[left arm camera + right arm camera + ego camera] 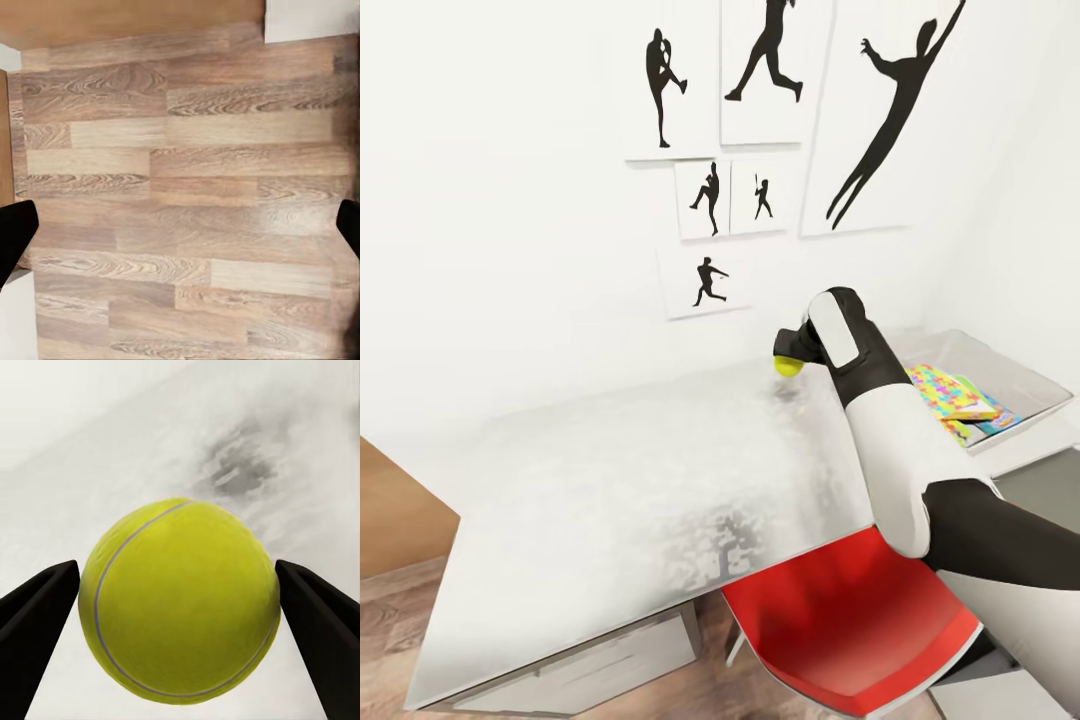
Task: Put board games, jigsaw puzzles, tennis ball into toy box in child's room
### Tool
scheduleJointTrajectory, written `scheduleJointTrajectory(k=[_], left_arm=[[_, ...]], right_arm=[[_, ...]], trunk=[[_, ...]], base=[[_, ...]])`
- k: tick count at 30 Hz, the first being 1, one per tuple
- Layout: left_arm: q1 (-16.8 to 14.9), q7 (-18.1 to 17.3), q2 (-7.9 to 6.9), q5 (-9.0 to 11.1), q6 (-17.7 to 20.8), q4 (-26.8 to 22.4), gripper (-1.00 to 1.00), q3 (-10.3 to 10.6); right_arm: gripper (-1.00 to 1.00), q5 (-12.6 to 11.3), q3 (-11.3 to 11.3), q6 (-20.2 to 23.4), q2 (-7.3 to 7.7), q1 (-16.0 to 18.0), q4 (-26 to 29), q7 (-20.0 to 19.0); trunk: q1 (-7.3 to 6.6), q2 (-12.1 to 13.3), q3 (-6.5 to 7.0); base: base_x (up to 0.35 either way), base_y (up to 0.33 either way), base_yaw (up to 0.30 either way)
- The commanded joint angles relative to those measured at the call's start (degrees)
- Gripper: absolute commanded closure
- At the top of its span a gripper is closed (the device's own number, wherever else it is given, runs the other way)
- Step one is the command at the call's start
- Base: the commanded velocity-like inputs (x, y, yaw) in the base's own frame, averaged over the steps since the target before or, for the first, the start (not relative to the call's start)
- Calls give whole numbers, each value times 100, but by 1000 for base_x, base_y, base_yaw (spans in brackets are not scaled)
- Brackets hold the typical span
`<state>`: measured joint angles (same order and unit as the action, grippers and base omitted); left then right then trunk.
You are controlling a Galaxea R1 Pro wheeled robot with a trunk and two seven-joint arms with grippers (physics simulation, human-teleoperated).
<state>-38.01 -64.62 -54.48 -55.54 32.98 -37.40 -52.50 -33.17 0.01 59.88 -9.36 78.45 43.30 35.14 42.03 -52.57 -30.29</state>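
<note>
Your right claw (180,607) is clamped on the ball (180,600), lifted just above the table (610,480), and the box (1000,365) lies off to its right, so swing right; left claw (180,232) hangs wide, empty.

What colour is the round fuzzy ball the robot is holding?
The round fuzzy tennis ball is yellow-green with a thin pale curved seam, clearest in the right wrist view.

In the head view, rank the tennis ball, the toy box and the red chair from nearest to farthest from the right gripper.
1. tennis ball, between the right gripper fingers.
2. toy box, at the table's right end.
3. red chair, tucked under the table's front edge.
</note>
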Motion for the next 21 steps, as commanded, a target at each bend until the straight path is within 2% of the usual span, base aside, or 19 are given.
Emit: scheduleJointTrajectory(k=[1,2,4,5,6,7,10,12,16,18,20,21], left_arm=[[-12,-556,14,-61,61,-416,-100,-61],[-12,-804,23,-75,66,-625,-100,-74],[-12,-1706,118,-177,92,-1453,-100,-111],[-13,-1917,152,-217,100,-1660,-100,-118],[-13,-2388,278,-360,119,-2283,-100,-128],[-12,-2483,334,-401,132,-2470,-100,-130],[-12,-2538,757,-511,265,-3409,-100,-147],[-11,-2538,889,-508,342,-3703,-100,-146],[-12,-2538,987,-447,690,-3992,-100,-123],[-11,-2538,998,-273,918,-4055,-100,-104],[-12,-2538,1009,228,1230,-4171,-100,-4],[-12,-2538,1011,386,1317,-4223,-100,59]], right_arm=[[100,-60,-2,12,-5,60,3,53],[100,-63,-3,12,-7,91,1,53],[100,-70,-7,12,-14,212,-10,49],[100,-71,-8,12,-15,242,-14,48],[100,-73,-9,6,-19,332,-31,47],[100,-74,-9,4,-19,361,-36,46],[100,-75,-9,-1,-18,493,-59,47],[100,-75,-9,-6,-20,530,-67,48],[100,-75,-11,-17,-16,638,-119,52],[100,-75,-15,-24,-15,712,-216,51],[100,-76,-20,-32,-12,818,-398,48],[100,-76,-30,-33,-11,848,-444,47]], trunk=[[-22,37,12],[-43,77,30],[-87,158,66],[-109,198,84],[-131,238,102],[-153,278,120],[-219,398,174],[-263,478,210],[-351,639,281],[-395,719,317],[-439,799,353],[-461,839,371]], base=[[0,0,0],[0,0,0],[0,0,0],[0,0,0],[0,0,0],[0,0,0],[0,0,0],[0,0,0],[0,0,0],[0,0,0],[0,0,0],[0,0,0]])
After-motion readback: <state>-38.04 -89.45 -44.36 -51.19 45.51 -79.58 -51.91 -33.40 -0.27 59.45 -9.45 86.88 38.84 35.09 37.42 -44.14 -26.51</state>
